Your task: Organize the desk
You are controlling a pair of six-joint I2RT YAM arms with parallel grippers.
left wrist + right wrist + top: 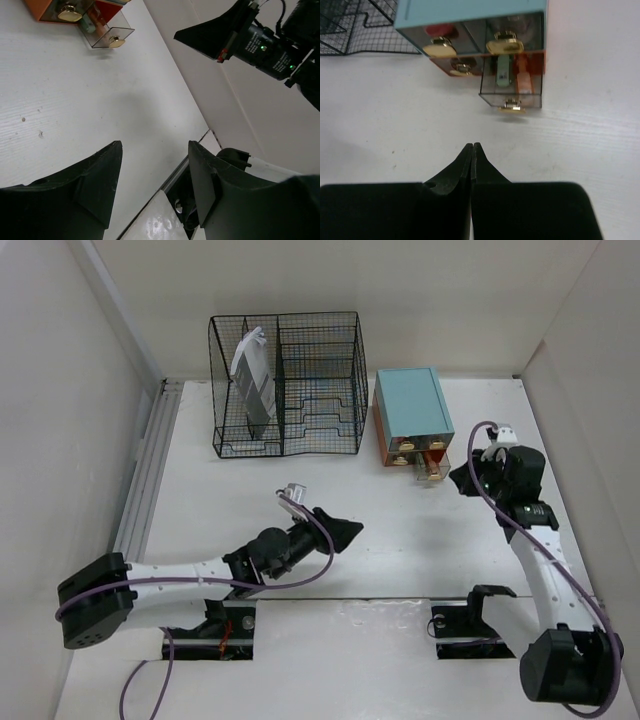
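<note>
Behind the smoky front of the open drawer (511, 87), a pale green item and an orange one are hard to identify. Its teal-topped box (412, 405) stands at the back of the white worktop (400, 540), which spreads beneath both arms. Beside the box, a wire rack (300, 380) holds a grey flat item (252, 380). The left fingers (97, 185) are spread and empty; the right fingers (460, 172) are pressed together, facing the drawer.

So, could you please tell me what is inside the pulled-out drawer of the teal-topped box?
The open drawer holds a pale green item and an orange item side by side. Their far ends are covered by the box, so what they are is unclear.
</note>
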